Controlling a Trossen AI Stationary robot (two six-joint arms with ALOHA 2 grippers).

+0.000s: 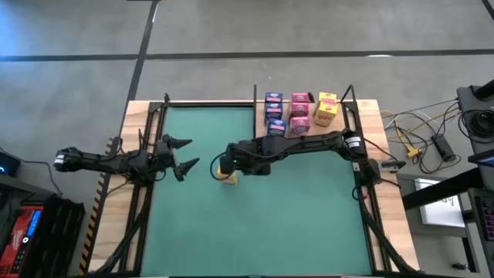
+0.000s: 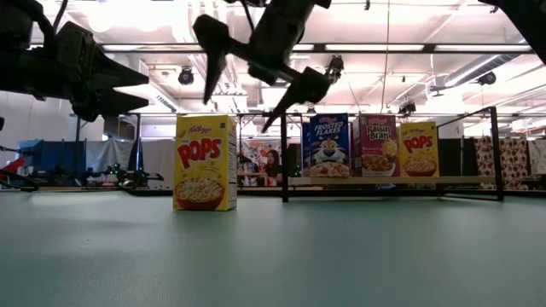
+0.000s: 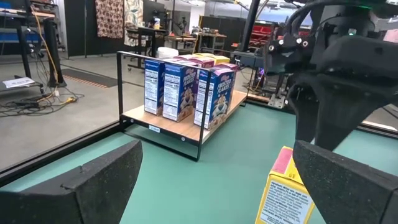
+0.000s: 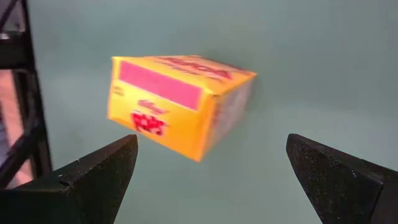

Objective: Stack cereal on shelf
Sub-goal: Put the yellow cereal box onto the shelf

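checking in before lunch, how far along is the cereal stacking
Mostly done: several cereal boxes already stand on the shelf. In hand: the right claw hangs open above the one yellow Pops box standing on the mat, not gripping. Left: grasp it and shelve it. The left claw waits open.

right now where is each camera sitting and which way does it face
High: overhead, straight down on the green mat; both arms show.
Low: table height, looking across at the yellow Pops box and the shelf; the right gripper open above the box.
Left wrist: past the open left gripper toward the shelf.
Right wrist: down onto the box.
All four share the yellow box.
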